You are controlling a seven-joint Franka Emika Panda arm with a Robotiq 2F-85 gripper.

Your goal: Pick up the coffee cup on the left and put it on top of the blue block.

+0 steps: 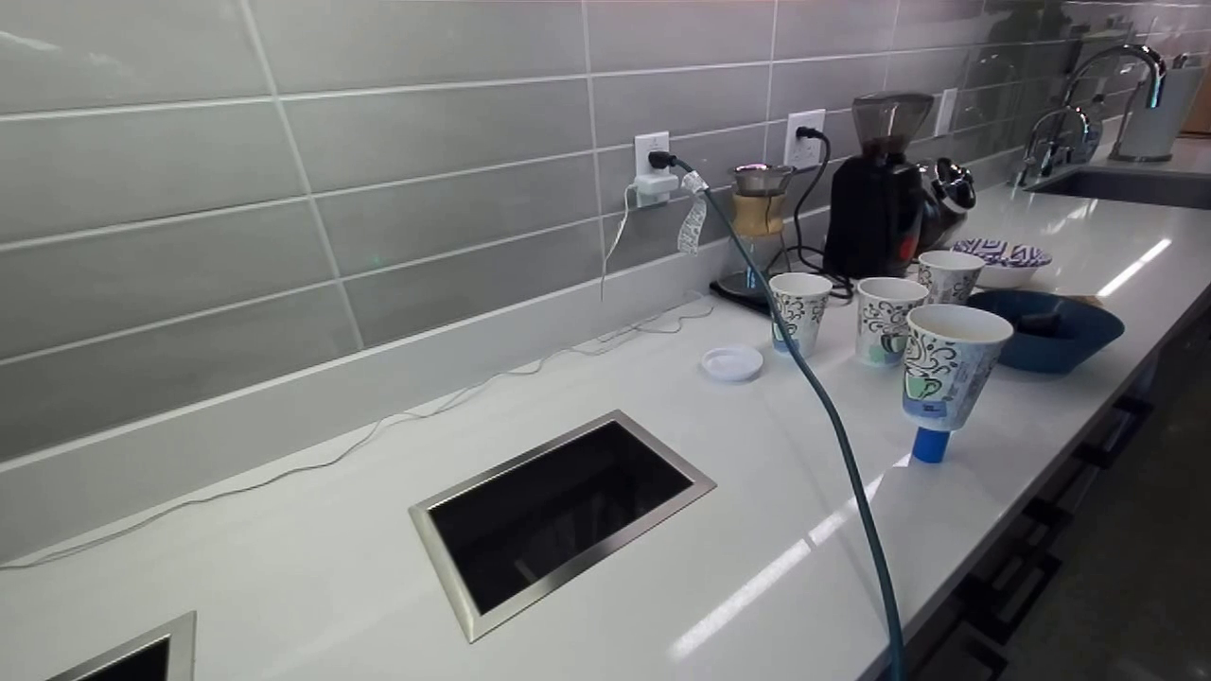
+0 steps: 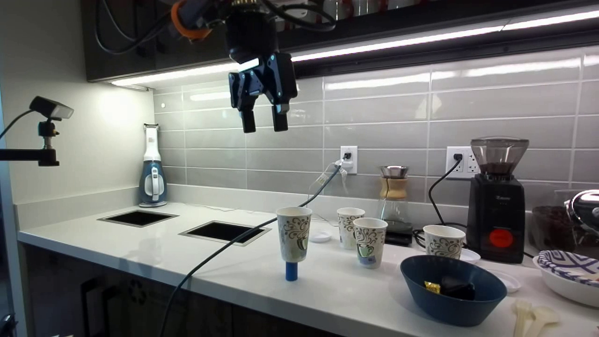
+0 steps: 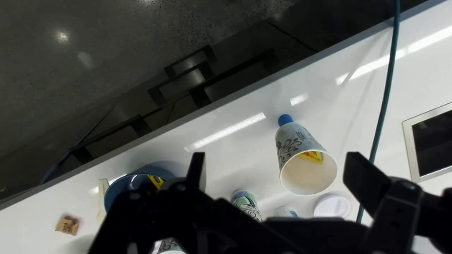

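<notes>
And there's your coffee cup (image 2: 294,234), upright on the blue block (image 2: 291,272), well below your gripper (image 2: 265,123), whose jaws stand apart, holding nothing! Job looks done, so retreat upward, along the cup's long axis. Writing? The coffee grinder (image 2: 497,215) carries lettering (image 2: 499,197) (too blurred to read, sadly); likewise the cup's print (image 3: 302,136).

Jaws spread wide, the gripper (image 3: 275,164) framed a coffee cup (image 3: 299,143) with a yellow packet (image 3: 313,156) inside, perched atop a blue block (image 3: 285,119) on a white countertop (image 3: 243,151) in the wrist view. A white lid (image 3: 332,206) lay nearby, while a teal cable (image 3: 385,102) ran between the cup and a dark framed panel (image 3: 436,141). A blue bowl (image 3: 114,192), partly hidden by the gripper, sat near a small brown packet (image 3: 67,225).
</notes>
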